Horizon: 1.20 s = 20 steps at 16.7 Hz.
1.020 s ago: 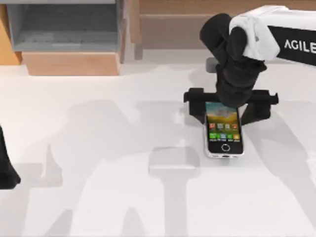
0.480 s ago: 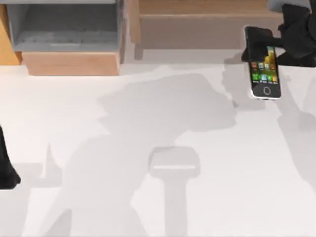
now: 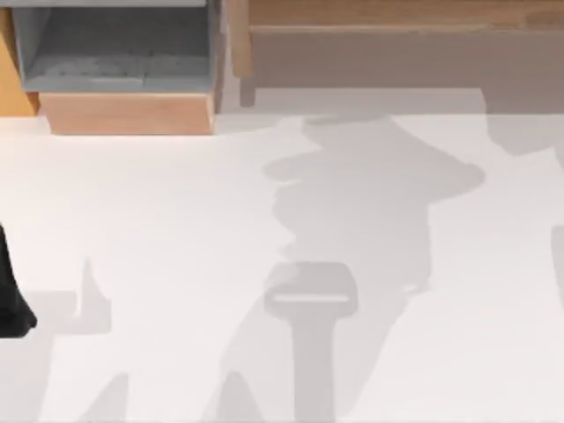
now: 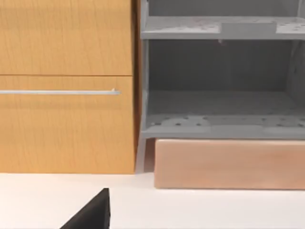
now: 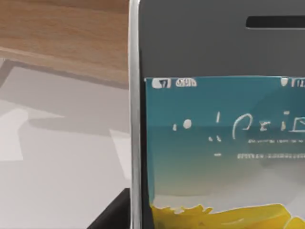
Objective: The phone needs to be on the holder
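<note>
Right wrist view: smartphone (image 5: 214, 119) close before the right arm's jaws, screen lit; jaw state cannot be told. No holder in view on white table (image 3: 159, 220). Left arm (image 3: 11, 295) parked at table's left edge.

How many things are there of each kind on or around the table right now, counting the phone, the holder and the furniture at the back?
Phones: 1, the phone, close before the right wrist camera.
Holders: none in view.
Grey open shelf units: 1.
Wooden cabinets with a handle: 1.
Total: 3.
</note>
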Each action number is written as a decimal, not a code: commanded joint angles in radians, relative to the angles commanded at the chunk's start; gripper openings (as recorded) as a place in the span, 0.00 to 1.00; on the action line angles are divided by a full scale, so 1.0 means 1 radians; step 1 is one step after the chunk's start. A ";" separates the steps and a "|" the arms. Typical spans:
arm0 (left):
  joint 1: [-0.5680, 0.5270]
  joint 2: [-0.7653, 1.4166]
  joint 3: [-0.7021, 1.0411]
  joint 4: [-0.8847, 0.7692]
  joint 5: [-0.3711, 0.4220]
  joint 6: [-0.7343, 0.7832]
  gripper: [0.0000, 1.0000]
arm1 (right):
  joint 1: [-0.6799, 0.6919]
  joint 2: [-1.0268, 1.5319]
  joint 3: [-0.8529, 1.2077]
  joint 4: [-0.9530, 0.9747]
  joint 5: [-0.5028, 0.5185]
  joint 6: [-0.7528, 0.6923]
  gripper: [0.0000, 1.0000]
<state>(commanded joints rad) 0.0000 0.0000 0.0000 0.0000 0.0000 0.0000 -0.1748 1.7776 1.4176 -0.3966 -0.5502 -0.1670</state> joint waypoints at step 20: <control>0.000 0.000 0.000 0.000 0.000 0.000 1.00 | -0.745 -0.183 -0.408 0.231 -0.388 -0.483 0.00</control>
<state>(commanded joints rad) 0.0000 0.0000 0.0000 0.0000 0.0000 0.0000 -0.9198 1.5947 1.0099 -0.1652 -0.9378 -0.6500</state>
